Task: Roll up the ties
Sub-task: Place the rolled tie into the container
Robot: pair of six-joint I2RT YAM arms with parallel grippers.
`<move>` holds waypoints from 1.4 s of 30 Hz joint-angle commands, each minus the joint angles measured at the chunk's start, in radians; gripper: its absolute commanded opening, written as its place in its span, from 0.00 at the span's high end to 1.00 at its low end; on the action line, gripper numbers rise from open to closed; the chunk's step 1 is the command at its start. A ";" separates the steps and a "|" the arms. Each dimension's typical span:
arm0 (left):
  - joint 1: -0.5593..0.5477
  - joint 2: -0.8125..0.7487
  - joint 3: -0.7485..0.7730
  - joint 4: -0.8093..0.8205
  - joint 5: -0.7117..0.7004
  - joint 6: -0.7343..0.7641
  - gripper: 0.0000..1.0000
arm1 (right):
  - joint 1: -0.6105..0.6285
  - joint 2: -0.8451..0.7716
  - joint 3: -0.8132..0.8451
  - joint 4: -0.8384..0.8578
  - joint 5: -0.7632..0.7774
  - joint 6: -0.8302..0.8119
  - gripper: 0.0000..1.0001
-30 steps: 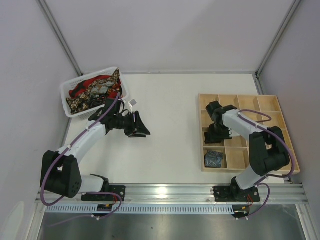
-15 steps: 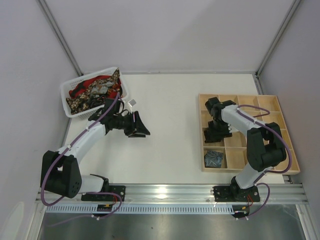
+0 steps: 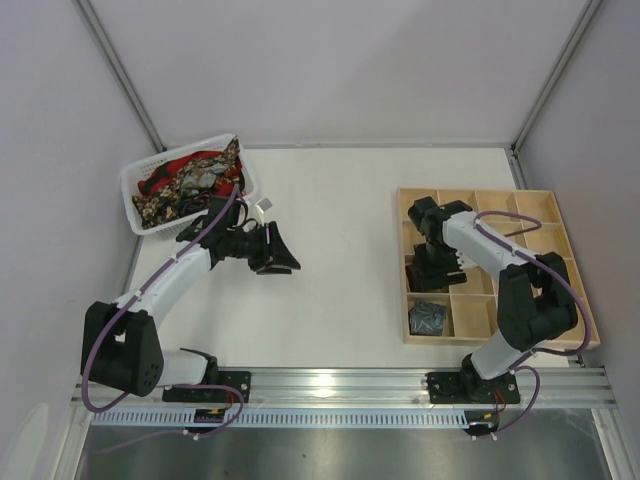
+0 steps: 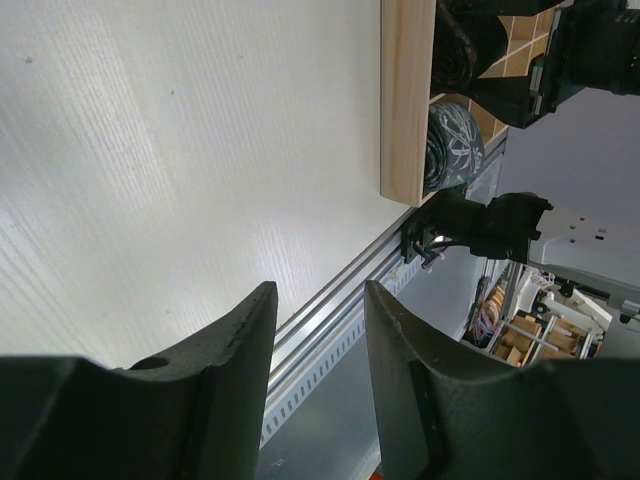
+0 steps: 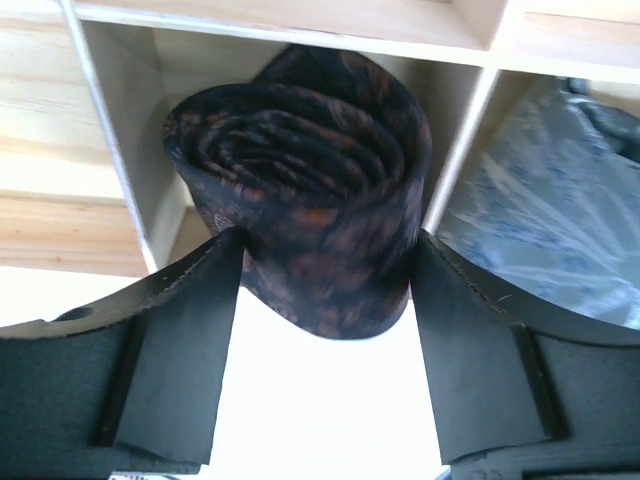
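My right gripper (image 3: 433, 262) is over the wooden compartment tray (image 3: 540, 205), opening around a dark brown-maroon rolled tie (image 5: 310, 190). Both fingers are opening away from the coil's sides at the mouth of a left-column compartment. A grey-blue rolled tie (image 3: 428, 317) sits in the near-left compartment, and it also shows in the right wrist view (image 5: 545, 220). Several loose ties (image 3: 190, 178), red, gold-black and grey, lie piled in the white basket (image 3: 133, 190) at the far left. My left gripper (image 3: 284, 255) is open and empty, held over the bare table near the basket, pointing toward the tray.
The tray's other compartments hold nothing I can see. In the left wrist view the tray's wooden edge (image 4: 405, 100) and the table's metal front rail (image 4: 330, 300) show beyond the fingers. Walls enclose the table on three sides.
My right gripper has shifted a little over the tray's left column with the dark coil. The left arm has not moved.
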 commanded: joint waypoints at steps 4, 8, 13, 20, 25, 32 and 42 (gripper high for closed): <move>0.006 -0.025 0.006 0.039 0.039 0.009 0.54 | 0.021 -0.080 0.023 -0.121 0.027 0.017 0.24; 0.006 -0.022 0.004 0.045 0.041 0.006 0.54 | 0.026 -0.122 0.036 -0.148 0.030 0.007 0.19; 0.006 -0.023 0.003 0.048 0.048 0.008 0.53 | 0.033 -0.175 0.078 -0.205 0.037 -0.005 0.11; 0.005 -0.028 0.006 0.030 0.048 0.032 0.48 | 0.110 -0.229 0.218 -0.195 0.088 -0.179 0.00; 0.005 -0.028 0.001 0.020 0.018 0.042 0.44 | 0.168 -0.212 0.295 -0.021 0.143 -0.567 0.00; 0.003 -0.017 -0.045 0.065 -0.016 -0.003 0.41 | 0.367 -0.215 0.295 0.215 0.221 -0.927 0.00; -0.043 -0.143 -0.102 0.123 -0.142 -0.106 0.00 | 0.415 -0.258 0.062 0.439 0.116 -1.163 0.00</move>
